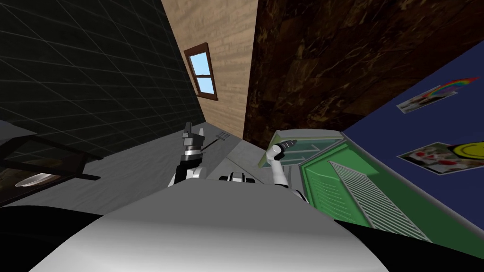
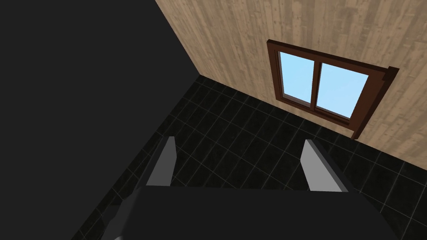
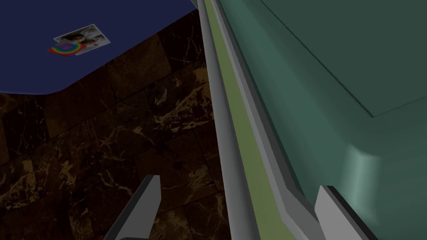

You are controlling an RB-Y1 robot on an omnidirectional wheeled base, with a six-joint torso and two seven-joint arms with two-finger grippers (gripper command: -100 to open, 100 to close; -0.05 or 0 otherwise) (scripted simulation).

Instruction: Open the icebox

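The icebox (image 1: 331, 189) runs off the edge at 3 o'clock, cutting its yellow smiley sticker (image 1: 469, 150). Its door photos (image 1: 432, 159) are too small to read. At 9 o'clock a dark surface (image 1: 56, 163) half hides a bowl (image 1: 34, 179).

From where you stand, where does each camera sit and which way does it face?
Head: looks steeply down at the green icebox; left gripper and right gripper show.
Left wrist: on the raised left arm, facing a window; fingers open.
Right wrist: at the icebox's grey-green edge, seen between its open fingers.
Shared: head and right wrist see the rainbow photo.
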